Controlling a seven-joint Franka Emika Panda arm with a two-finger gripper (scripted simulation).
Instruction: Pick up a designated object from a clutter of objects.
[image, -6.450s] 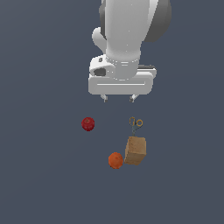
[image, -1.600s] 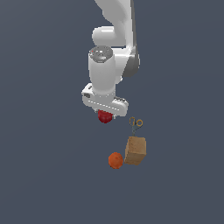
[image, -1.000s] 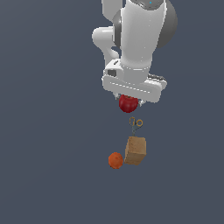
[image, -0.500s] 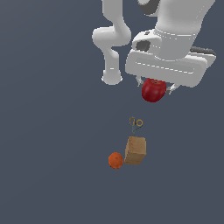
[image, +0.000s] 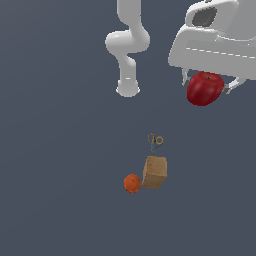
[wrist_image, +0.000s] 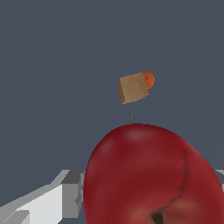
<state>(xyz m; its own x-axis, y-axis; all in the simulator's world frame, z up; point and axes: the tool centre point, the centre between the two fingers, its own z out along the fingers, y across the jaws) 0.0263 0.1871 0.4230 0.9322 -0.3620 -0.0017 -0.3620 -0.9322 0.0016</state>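
Flat even simulator light, no cast shadows; soft sheen on apple (image: 204, 88); renders slightly blurry.

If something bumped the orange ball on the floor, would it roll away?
Probably yes: the orange ball looks round and smooth, so a nudge should set it rolling. Toward the tan box it likely stops soon, since the box sits right beside it.

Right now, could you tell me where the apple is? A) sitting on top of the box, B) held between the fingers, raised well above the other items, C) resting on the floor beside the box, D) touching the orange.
B: the apple sits between the fingers high in the exterior view, far from the box, orange and scissors on the floor below.
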